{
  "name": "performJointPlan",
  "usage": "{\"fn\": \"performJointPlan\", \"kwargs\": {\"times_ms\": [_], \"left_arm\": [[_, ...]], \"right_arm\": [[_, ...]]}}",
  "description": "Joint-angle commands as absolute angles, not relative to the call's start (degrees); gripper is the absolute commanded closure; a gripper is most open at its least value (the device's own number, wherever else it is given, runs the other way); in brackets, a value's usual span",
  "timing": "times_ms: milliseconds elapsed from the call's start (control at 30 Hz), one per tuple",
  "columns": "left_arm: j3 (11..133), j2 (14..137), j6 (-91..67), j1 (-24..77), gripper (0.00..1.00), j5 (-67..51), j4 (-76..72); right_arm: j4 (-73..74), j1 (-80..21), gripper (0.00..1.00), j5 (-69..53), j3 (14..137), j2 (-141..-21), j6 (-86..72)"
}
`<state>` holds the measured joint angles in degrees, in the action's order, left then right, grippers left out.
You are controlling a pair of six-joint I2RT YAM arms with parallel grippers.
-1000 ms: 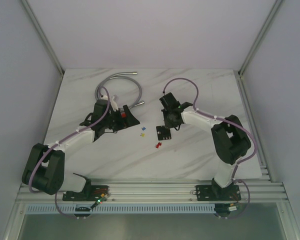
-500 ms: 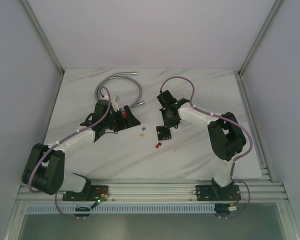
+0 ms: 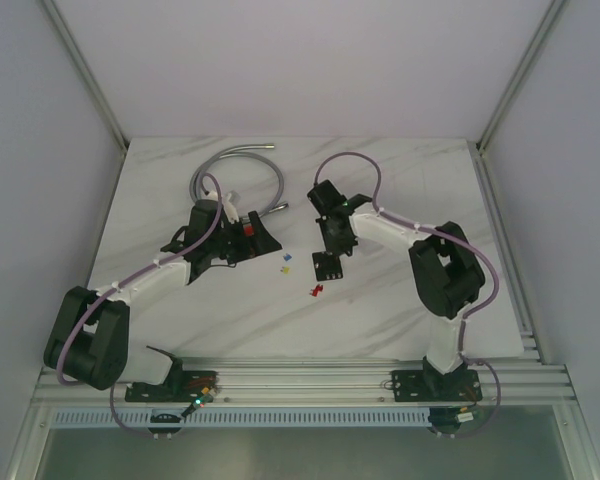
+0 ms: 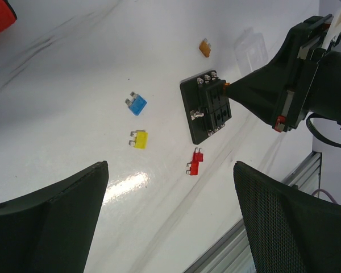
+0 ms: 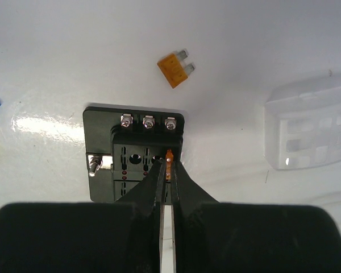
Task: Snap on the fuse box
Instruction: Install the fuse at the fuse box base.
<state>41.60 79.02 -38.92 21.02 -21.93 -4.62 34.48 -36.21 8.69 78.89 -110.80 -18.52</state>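
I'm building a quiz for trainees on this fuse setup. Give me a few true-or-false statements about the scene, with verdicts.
1. The right pincer is shut on an orange fuse at the fuse box. True.
2. The clear cover is snapped onto the fuse box. False: it lies on the table beside the box, apart from it.
3. The left pincer is open and holds nothing. True.
4. The red fuse sits in a slot of the fuse box. False: it lies loose on the table next to the box.
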Motion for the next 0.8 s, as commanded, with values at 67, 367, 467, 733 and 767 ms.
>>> {"fn": "performJointPlan", "kwargs": {"times_ms": [67,367,467,733,767], "left_arm": [[41.96,78.66,-38.64,21.23,0.00,-21.45,-3.40],[41.80,77.67,-38.80,21.19,0.00,-21.27,-3.25],[41.77,77.27,-38.78,21.18,0.00,-21.14,-3.01],[41.83,75.65,-38.56,21.20,0.00,-19.54,-1.83],[41.71,75.33,-38.58,21.21,0.00,-19.25,-1.77]], "right_arm": [[35.59,-39.02,1.00,8.39,67.79,-119.30,-19.24],[34.10,-41.32,1.00,5.66,61.57,-117.02,-21.41],[33.21,-41.31,1.00,5.95,59.96,-114.27,-22.28],[27.27,-41.31,1.00,6.12,66.05,-109.66,-24.80],[26.91,-41.31,1.00,7.21,67.37,-109.56,-25.02]]}}
